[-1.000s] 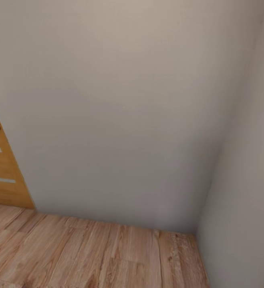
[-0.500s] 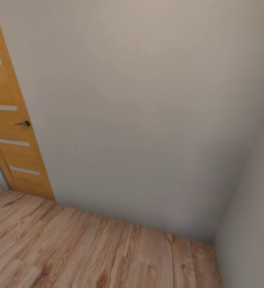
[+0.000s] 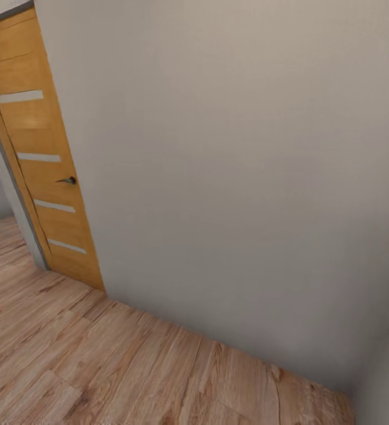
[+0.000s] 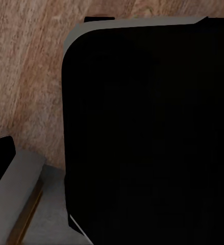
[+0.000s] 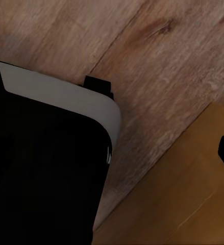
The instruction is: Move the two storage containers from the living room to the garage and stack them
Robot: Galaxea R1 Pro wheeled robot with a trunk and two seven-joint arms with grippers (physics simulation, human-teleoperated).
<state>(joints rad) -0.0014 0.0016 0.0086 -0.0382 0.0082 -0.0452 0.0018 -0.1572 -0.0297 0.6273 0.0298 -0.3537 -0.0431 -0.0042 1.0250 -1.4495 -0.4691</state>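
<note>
Faced a plain pale wall across most of the head view, with a second wall meeting it in the lower right corner. Ran along the bottom of the frame over a light plank floor, wood rather than concrete. Showed an orange-brown door at the upper left, tilted in the frame, crossed by four pale slits and edged on its left by a grey frame. Carried a small dark handle near the door's right edge, about halfway down.

Looked down in the left wrist view on a large black body with a grey rim, planks to its upper left and a grey ledge with a thin orange-brown strip at the lower left. Caught the same kind of black, grey-rimmed body in the right wrist view, planks above it and an orange-brown panel at the lower right; could not tell what that panel was.

Could not tell whether the left hand or the right hand was spread or pressed together. Could not tell where the containers were.
</note>
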